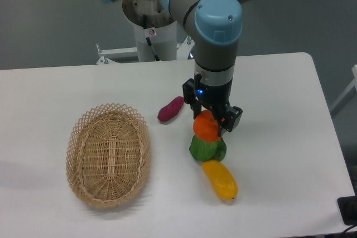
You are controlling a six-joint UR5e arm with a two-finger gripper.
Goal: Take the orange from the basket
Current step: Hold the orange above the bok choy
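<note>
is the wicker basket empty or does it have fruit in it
Empty: only bare weave shows inside the basket; the orange sits between the gripper fingers.

A white desk [279, 82] with rounded corners stands on a grey-green floor [50, 20]. A black object [348, 210] sits beside the desk's near right corner.

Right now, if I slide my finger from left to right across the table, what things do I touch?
Tan oval wicker basket → purple oblong vegetable → small round orange fruit, held in the robot's fingers.
</note>
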